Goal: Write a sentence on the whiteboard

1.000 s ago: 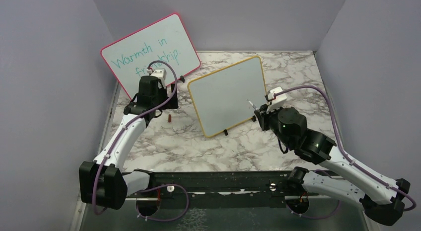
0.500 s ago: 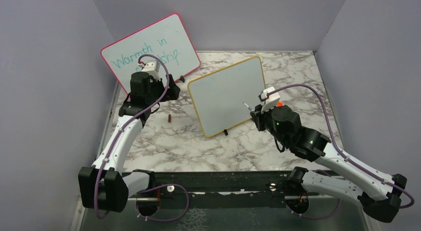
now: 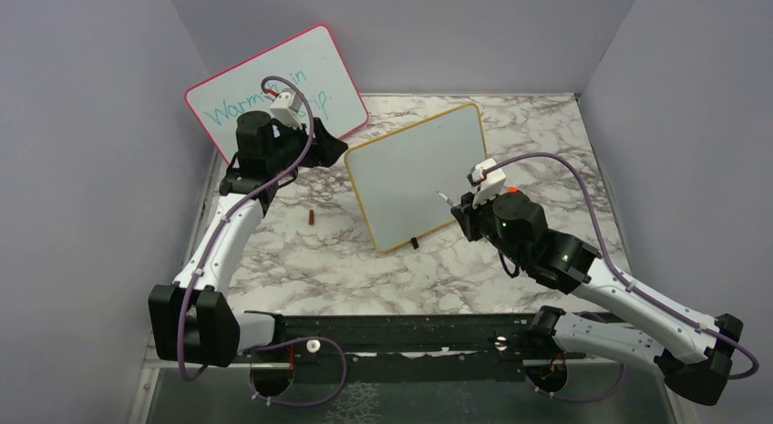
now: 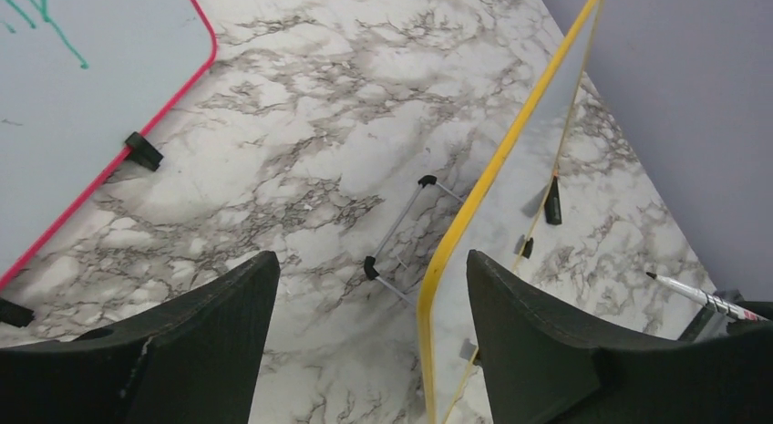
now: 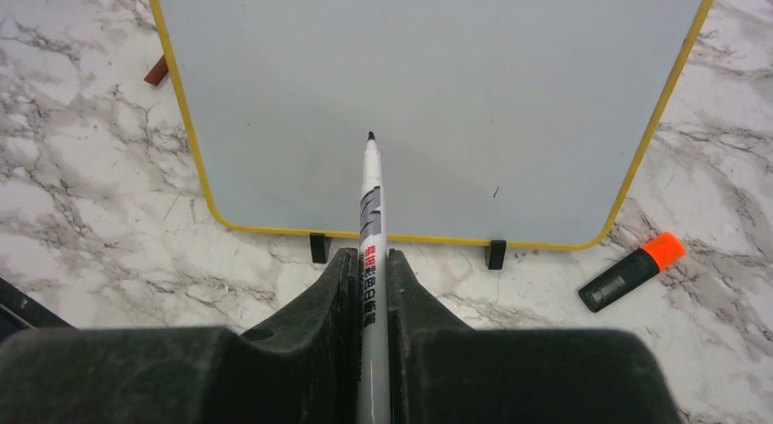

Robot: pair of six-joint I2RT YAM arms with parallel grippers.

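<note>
The yellow-framed whiteboard (image 3: 415,173) stands tilted on small black feet, and its face (image 5: 428,96) is blank; no sentence is on it. My right gripper (image 5: 368,255) is shut on a white marker (image 5: 369,196), whose dark tip points at the lower middle of the board and hangs just short of it. From above, that gripper (image 3: 453,205) sits at the board's lower right. My left gripper (image 3: 333,150) is open at the board's left corner. The yellow edge (image 4: 483,182) runs between its fingers (image 4: 374,260), apart from both.
A larger pink-framed board (image 3: 273,87) with teal writing leans behind the left arm. An orange-capped highlighter (image 5: 632,271) lies on the marble right of the yellow board. A small dark red cap (image 3: 312,217) lies on the table left of it. Purple walls close three sides.
My left gripper has risen and moved right to the yellow board's left corner, and its jaws have narrowed a little. My right gripper has carried the marker only a little to the left.
</note>
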